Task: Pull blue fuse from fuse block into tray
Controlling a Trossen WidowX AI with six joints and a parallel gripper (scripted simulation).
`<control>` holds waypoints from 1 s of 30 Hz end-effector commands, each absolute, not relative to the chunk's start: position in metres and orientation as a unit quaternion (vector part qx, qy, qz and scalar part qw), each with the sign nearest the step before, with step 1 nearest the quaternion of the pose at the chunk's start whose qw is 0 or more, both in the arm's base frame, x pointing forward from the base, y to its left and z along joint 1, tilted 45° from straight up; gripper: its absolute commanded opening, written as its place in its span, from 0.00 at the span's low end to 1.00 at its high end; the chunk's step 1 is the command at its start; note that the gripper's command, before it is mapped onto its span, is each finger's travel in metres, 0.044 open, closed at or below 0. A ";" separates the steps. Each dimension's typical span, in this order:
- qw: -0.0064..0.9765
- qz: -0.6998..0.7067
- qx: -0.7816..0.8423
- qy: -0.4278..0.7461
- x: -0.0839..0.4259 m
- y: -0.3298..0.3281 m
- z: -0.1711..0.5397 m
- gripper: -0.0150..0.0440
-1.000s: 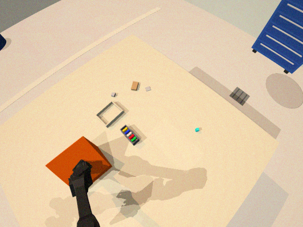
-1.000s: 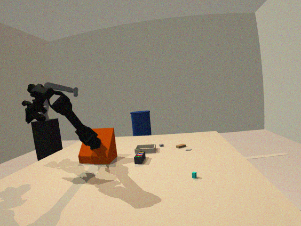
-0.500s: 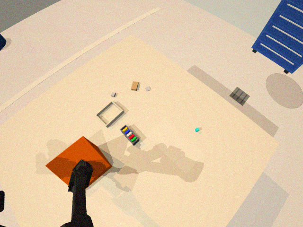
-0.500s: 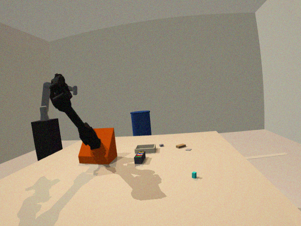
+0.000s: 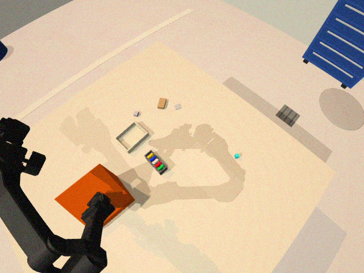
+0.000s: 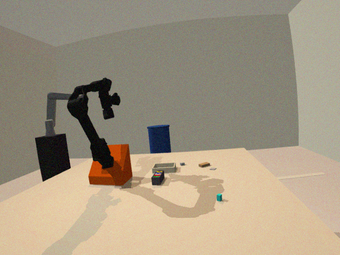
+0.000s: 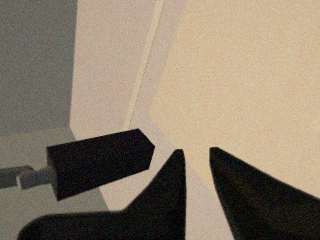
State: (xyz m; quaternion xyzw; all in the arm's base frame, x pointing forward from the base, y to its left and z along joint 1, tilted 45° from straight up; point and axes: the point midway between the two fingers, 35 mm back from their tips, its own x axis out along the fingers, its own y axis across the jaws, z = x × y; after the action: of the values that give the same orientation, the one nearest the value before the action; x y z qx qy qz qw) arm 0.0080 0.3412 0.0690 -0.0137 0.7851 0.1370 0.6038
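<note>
Seen from above and read left to right, the arm (image 5: 17, 187) rises at about 8 o'clock from the orange block (image 5: 94, 192) near the bench's left edge, and its gripper (image 7: 197, 165) hangs high over that corner, well apart from everything on the bench (image 5: 264, 211); the gripper is clenched nearly shut, a thin gap between its two dark fingers and nothing between them. Toward the middle, the grey open tray (image 5: 132, 137) sits at about 11 o'clock from the fuse block (image 5: 156, 162), the two just beside each other but not touching. The blue fuse (image 5: 152, 157) stands in the fuse block, second from the tray end, between the yellow fuse (image 5: 149, 154) and the white fuse (image 5: 154, 160), with a red fuse (image 5: 157, 164) and a green fuse (image 5: 160, 166) beyond. At 12 o'clock from the tray lie a small grey cube (image 5: 136, 113), a tan block (image 5: 161, 103) and another grey chip (image 5: 177, 106), each apart from the others. At 3 o'clock from the fuse block a teal cube (image 5: 236, 156) stands alone, with wide bare bench between them and on toward the right and near edges. The bench top is pale tan, crossed by the arm's broad shadows. Off the bench, a blue cabinet (image 5: 338, 41) stands at upper right, a blue barrel (image 6: 159, 138) by the grey back wall and a black box (image 6: 52, 154) behind the arm. No writing or labels can be read anywhere.
</note>
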 end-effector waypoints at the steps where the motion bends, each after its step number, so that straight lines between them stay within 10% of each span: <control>1: 0.652 0.081 -0.017 0.754 0.072 0.321 0.046 0.37; 16: 0.713 -0.166 -0.103 0.673 0.259 0.138 -0.005 0.37; 30: 0.626 -0.336 -0.200 0.675 0.279 -0.034 -0.014 0.37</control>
State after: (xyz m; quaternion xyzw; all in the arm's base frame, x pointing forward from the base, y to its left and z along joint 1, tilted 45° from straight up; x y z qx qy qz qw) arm 0.2829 -0.0231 -0.0150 -0.1818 0.6726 -0.3309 0.6364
